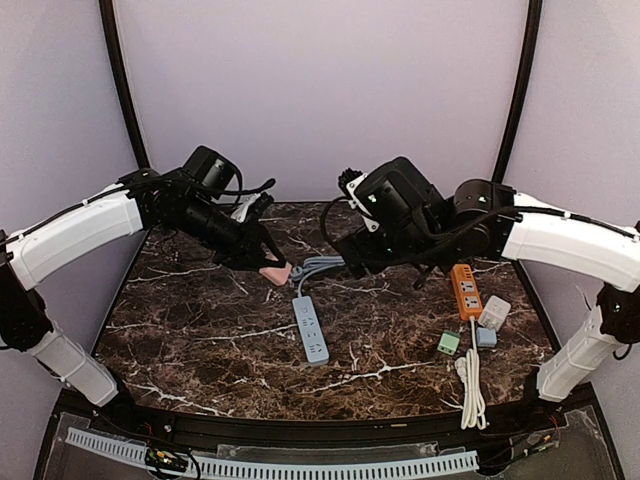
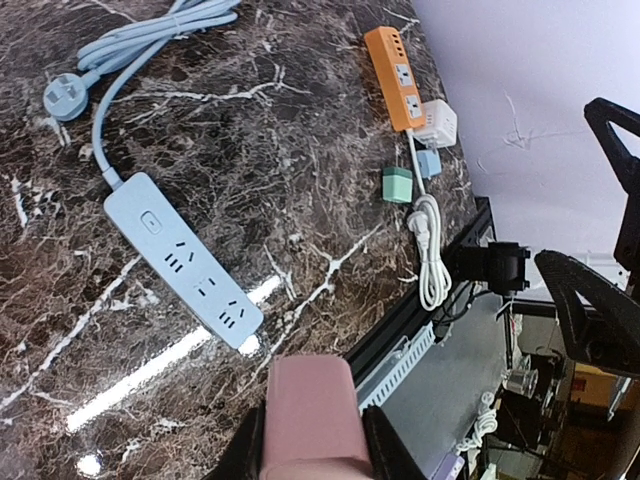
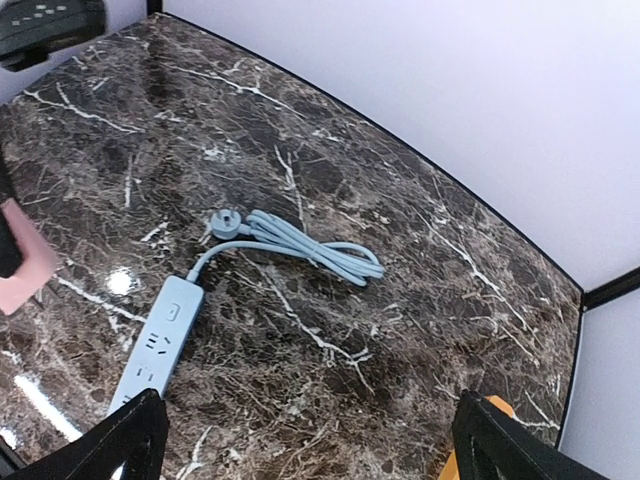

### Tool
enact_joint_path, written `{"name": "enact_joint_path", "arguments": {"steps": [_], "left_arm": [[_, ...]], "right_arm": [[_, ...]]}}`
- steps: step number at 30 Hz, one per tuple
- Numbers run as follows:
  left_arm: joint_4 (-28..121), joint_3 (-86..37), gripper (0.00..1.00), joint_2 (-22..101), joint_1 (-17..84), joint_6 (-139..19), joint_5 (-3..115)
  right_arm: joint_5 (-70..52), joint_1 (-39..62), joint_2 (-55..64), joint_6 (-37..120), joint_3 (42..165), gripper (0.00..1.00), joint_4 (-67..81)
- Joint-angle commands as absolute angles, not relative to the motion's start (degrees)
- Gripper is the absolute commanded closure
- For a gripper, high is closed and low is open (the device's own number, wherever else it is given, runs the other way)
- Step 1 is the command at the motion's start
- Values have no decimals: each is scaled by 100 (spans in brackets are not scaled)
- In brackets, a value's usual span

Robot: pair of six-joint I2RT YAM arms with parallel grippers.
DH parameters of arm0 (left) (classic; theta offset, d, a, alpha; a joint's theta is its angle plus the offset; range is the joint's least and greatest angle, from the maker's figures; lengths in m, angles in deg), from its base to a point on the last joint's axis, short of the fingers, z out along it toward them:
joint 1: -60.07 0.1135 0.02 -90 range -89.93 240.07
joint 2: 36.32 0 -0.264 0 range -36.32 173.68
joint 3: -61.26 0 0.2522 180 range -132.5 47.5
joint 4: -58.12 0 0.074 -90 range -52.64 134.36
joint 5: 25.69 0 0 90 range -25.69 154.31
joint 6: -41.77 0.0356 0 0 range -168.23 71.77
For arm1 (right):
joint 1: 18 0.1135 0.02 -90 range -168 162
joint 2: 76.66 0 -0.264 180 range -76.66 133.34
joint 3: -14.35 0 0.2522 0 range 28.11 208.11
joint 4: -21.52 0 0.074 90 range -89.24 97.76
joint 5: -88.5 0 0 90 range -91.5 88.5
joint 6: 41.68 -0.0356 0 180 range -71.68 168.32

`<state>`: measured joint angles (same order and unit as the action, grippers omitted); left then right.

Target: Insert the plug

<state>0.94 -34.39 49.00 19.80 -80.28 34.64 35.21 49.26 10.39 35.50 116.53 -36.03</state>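
Observation:
My left gripper (image 1: 268, 264) is shut on a pink plug (image 1: 274, 272), which it holds well above the table near the cable end of a light blue power strip (image 1: 310, 328). In the left wrist view the pink plug (image 2: 310, 408) sits between the two black fingers, and the power strip (image 2: 185, 258) lies beyond it with its sockets facing up. My right gripper (image 3: 310, 440) is open wide with nothing between its fingers. It hovers over the marble, close to the strip's coiled blue cable (image 3: 305, 248) and the power strip (image 3: 155, 345).
An orange power strip (image 1: 465, 290) lies at the right, with a white adapter (image 1: 494, 312), a small blue cube (image 1: 486, 337), a green cube (image 1: 448, 343) and a bundled white cable (image 1: 471, 385) near it. The blue strip's own wall plug (image 2: 62, 97) rests beside its coil.

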Motion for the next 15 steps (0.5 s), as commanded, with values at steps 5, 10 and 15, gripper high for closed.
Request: {"name": "enact_joint_path", "arguments": {"steps": [5, 10, 15], "left_arm": [[-183, -3600, 99, 4758, 1623, -9349, 4682], [-617, -4096, 99, 5101, 1259, -9798, 5201], [-855, -4375, 99, 5488, 966, -10076, 5630]], "right_arm": [[2736, 3725, 1150, 2710, 11948, 1, -4267], [2295, 3470, 812, 2591, 11415, 2, -4080], [2048, 3342, 322, 2625, 10872, 2, -3760]]}}
